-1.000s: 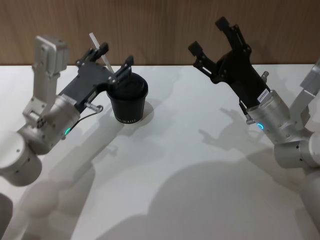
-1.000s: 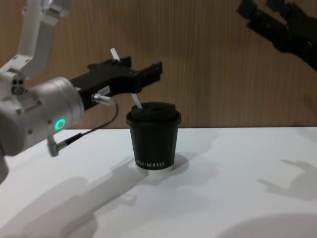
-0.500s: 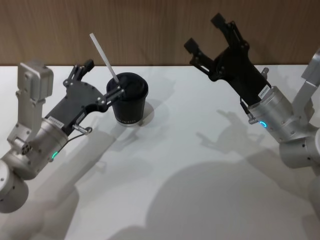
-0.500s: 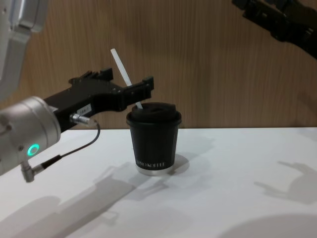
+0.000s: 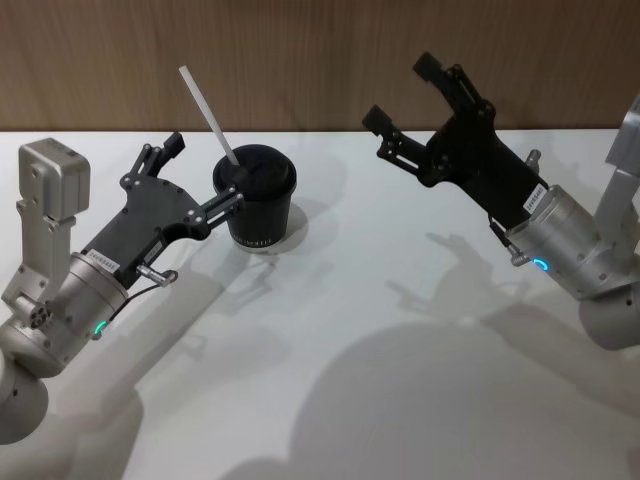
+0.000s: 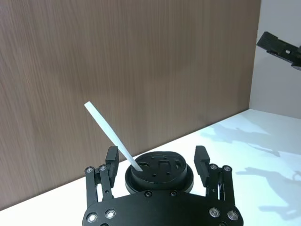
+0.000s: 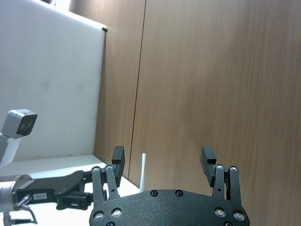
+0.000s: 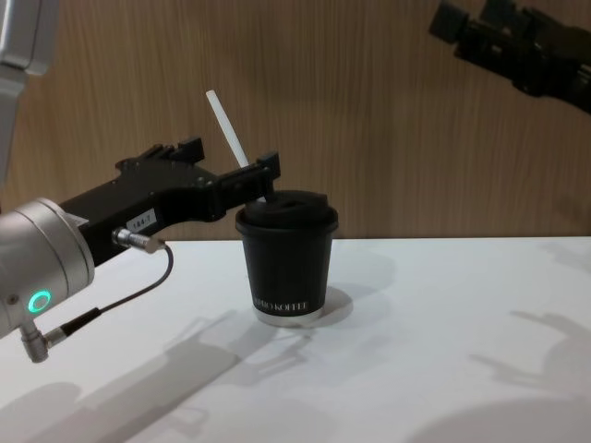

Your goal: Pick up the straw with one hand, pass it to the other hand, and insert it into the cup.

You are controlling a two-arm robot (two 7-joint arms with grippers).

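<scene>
- Head view: the small black paper cup with a black plastic lid (image 5: pixel 257 205) stands upright on the white worktop (image 5: pixel 380 330), near the wooden back wall (image 5: pixel 320 60).
- The thin white-translucent plastic straw (image 5: pixel 207 117) sits in the lid opening, tilted up and to my left.
- My left gripper (image 5: pixel 205 180) sits just beside the cup on its left, jaws apart, gripping nothing; one fingertip lies close to the cup rim.
- Left wrist view: the straw (image 6: pixel 113 137) rises out of the lid between my spread fingers (image 6: pixel 111 159), touching neither.
- My right gripper (image 5: pixel 408 95) hangs raised, well apart from the cup to its right, jaws apart and empty.
</scene>
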